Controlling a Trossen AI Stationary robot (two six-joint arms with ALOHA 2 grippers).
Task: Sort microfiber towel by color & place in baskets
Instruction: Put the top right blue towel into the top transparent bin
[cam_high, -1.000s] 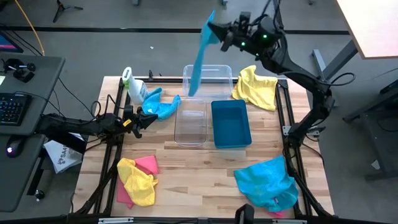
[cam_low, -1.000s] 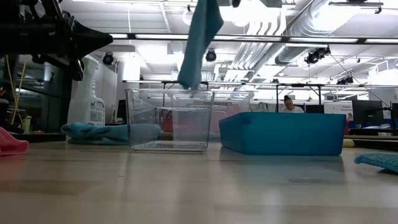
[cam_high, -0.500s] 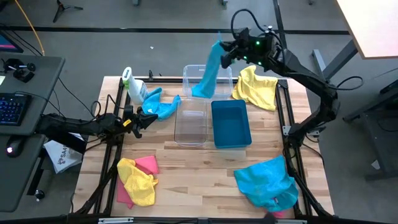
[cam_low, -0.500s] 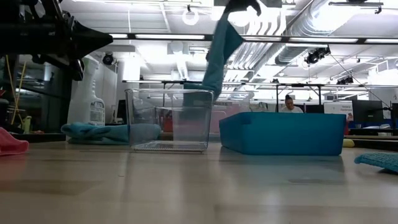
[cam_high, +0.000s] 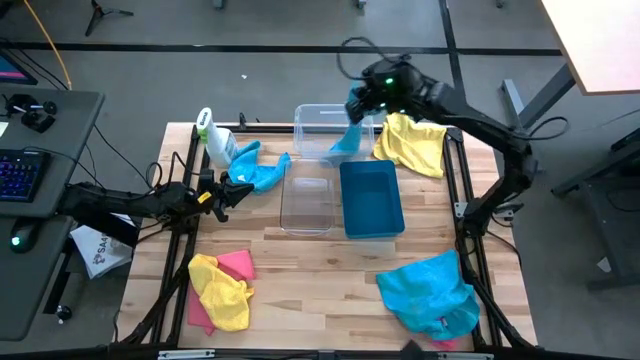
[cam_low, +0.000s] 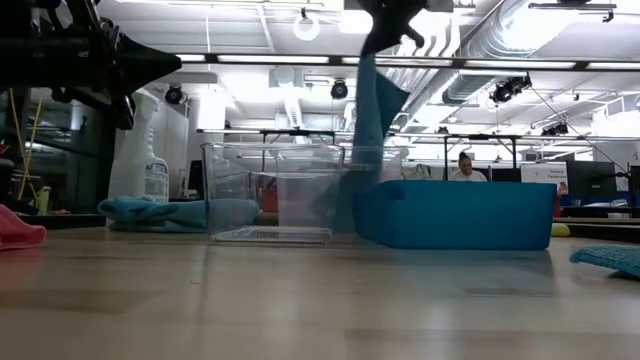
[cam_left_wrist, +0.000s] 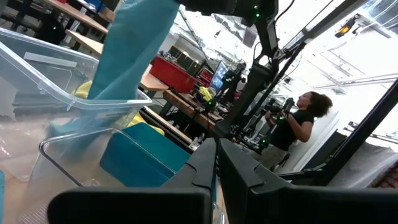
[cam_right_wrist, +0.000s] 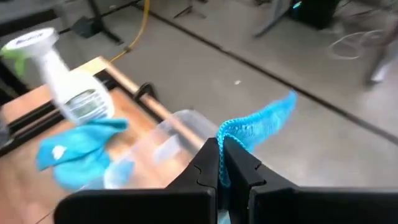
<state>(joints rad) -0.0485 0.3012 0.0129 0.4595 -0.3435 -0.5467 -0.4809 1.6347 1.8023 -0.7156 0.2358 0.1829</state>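
Observation:
My right gripper (cam_high: 358, 100) is over the table's far side, shut on a blue microfiber towel (cam_high: 347, 138). The towel hangs down into the far clear basket (cam_high: 318, 113); in the low view it (cam_low: 372, 120) drops behind the basket walls. A second clear basket (cam_high: 307, 195) and the teal basket (cam_high: 371, 197) stand side by side nearer the middle. My left gripper (cam_high: 232, 190) waits shut at the table's left, beside another blue towel (cam_high: 260, 172) lying crumpled on the table. My right gripper pinches the blue towel by its upper edge (cam_right_wrist: 244, 129) between the two fingers, coming from above. The towel hangs long and slack below the fingers, and its lower end (cam_left_wrist: 68, 127) is inside the far clear basket.
A white spray bottle (cam_high: 213, 135) stands at the far left. A yellow towel (cam_high: 412, 140) lies at the far right, a yellow and pink pile (cam_high: 220, 285) near left, a blue pile (cam_high: 430, 292) near right. A person (cam_left_wrist: 298, 124) is beyond the table.
My right gripper has come down toward the far clear basket, staying shut on the towel. The hanging blue towel has swung from the basket's left side to its right and been lowered, so its lower end now sits inside the basket.

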